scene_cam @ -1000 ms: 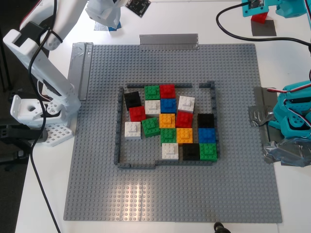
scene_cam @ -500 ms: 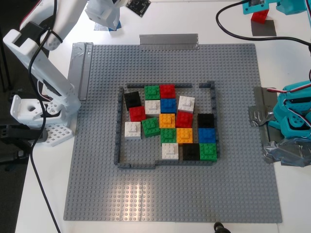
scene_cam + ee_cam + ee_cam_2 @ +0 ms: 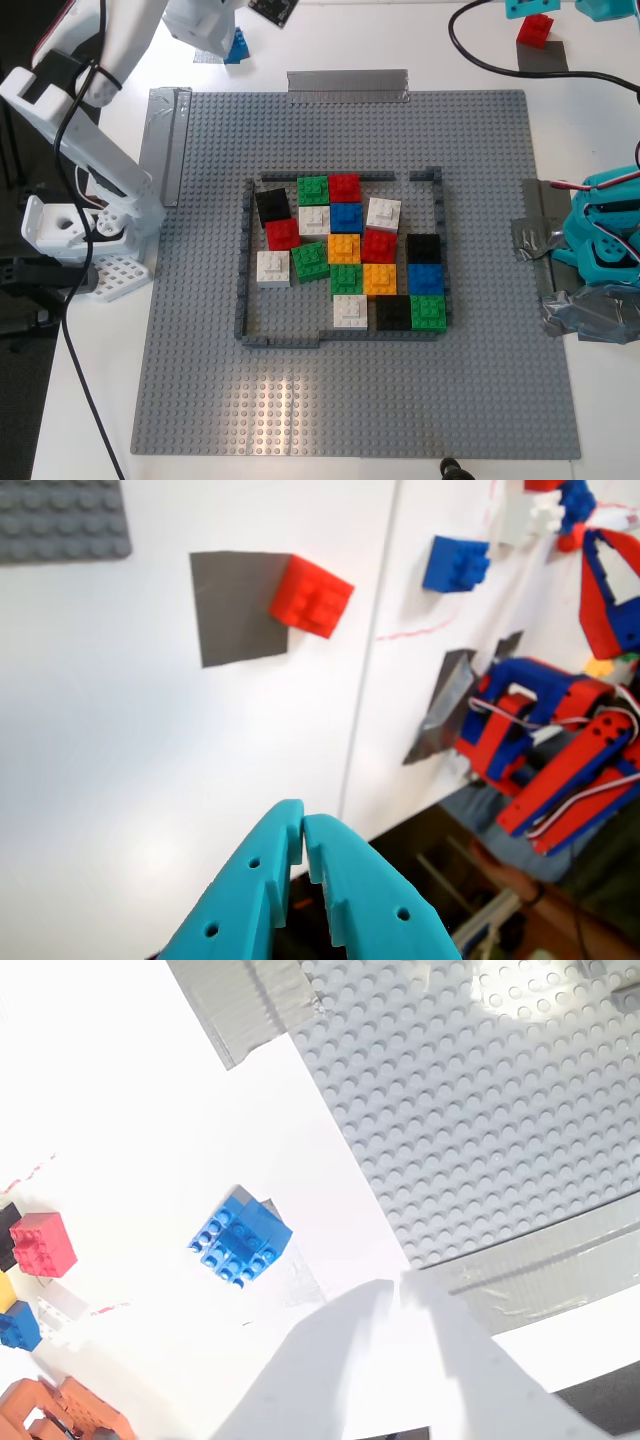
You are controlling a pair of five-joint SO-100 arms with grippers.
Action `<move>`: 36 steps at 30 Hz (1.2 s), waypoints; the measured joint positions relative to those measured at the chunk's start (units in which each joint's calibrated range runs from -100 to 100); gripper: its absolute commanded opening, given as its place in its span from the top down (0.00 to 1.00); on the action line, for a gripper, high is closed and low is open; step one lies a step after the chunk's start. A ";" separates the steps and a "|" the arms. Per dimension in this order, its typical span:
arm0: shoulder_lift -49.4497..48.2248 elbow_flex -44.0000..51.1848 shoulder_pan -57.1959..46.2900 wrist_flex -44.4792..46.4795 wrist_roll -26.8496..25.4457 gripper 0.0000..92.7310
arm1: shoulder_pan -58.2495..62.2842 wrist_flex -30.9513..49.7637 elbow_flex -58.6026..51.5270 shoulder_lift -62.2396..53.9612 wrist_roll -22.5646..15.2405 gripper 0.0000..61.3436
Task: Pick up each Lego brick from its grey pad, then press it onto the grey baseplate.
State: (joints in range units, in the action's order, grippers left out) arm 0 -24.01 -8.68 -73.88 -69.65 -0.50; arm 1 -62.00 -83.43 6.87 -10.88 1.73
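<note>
A red Lego brick lies at the edge of the dark grey pad, at the exterior view's top right. My first gripper, teal, is shut on nothing and stands back from it. A blue Lego brick rests by the silvery grey pad at the exterior view's top left. My second gripper, white, hangs shut and empty a little off it. The grey baseplate carries a dark-grey frame with several coloured bricks inside.
Duct-tape strips hold the plate's edges. The white arm's base stands at the exterior view's left, the teal arm's base at its right. Loose bricks and red-blue parts lie beyond the red brick.
The teal gripper has drawn back toward the exterior view's top edge. More of the blue brick shows beside the white gripper, and more of the red brick shows too.
</note>
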 measured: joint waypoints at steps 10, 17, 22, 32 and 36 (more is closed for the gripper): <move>0.00 10.73 -1.18 -0.61 -1.93 1.00 | -2.09 5.79 -11.12 -8.64 -3.18 1.00; 2.96 12.49 -1.18 -3.13 -2.51 1.00 | -3.64 3.22 -9.38 -5.53 -6.55 1.00; 11.67 23.41 -1.92 -9.04 -4.91 0.99 | -5.91 4.91 -8.99 -2.33 -10.11 1.00; 35.93 63.22 -4.74 -25.22 -12.49 0.86 | -6.91 1.37 12.86 17.01 -16.76 1.00; 42.43 74.05 -5.40 -27.22 -17.19 0.86 | -7.82 0.48 20.31 22.97 -18.28 0.91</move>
State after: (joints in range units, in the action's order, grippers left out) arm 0 18.43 65.37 -79.28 -96.87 -17.69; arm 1 -69.82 -82.94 27.18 12.09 -16.54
